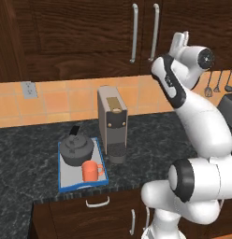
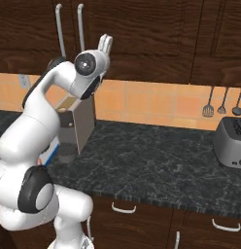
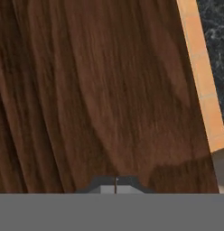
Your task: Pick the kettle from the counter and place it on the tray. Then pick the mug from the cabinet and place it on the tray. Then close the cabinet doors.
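Note:
The dark grey kettle (image 1: 76, 148) sits on the blue-rimmed tray (image 1: 67, 177), which lies on the speckled counter (image 1: 24, 154). The orange-red mug (image 1: 91, 171) stands on the same tray, in front of the kettle. Both cabinet doors (image 1: 90, 32) are closed, their silver bar handles (image 1: 134, 32) side by side. My gripper (image 1: 183, 37) is raised high, pointing up at the door to the right of the handles. Its fingers are pressed together with nothing between them. In the hand view the gripper (image 3: 115, 181) faces the wood grain of the door (image 3: 95, 90) from close up.
A tall beige-grey coffee machine (image 1: 112, 121) stands just right of the tray. A toaster (image 2: 232, 141) sits at the counter's right end, with utensils (image 2: 222, 102) hanging on the tiled wall above. Drawers with silver handles (image 2: 123, 209) run below the counter.

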